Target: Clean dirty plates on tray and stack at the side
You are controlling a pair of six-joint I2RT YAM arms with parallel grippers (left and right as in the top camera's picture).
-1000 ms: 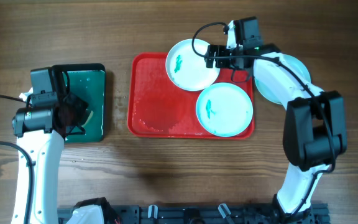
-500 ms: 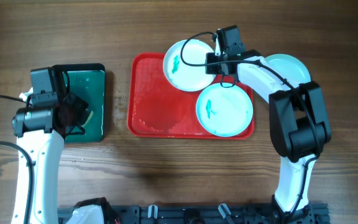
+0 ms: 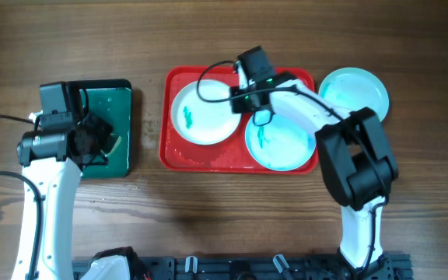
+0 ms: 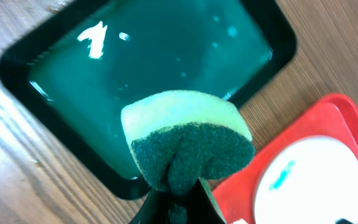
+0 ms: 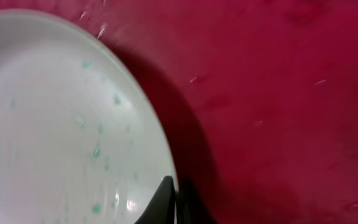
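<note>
Two of the three plates carry teal smears, so I judge the job about a third done, with wiping and stacking left. At far left, the left pincer [image 4: 174,202] pinches a sponge [image 4: 188,140] above the dark green tray [image 3: 121,109], well apart from every plate. On the red tray [image 3: 179,155], the white plate [image 3: 204,115] lies in the left half, its smear toward 9 o'clock. The right pincer [image 3: 243,98] looks pressed onto that plate's rim at about 2 o'clock. A smeared aqua plate [image 3: 280,138] sits just beside it, at 4 o'clock. Off the tray's 2 o'clock corner, on the desk [image 3: 232,218], the other aqua plate [image 3: 354,92] shows no smears.
</note>
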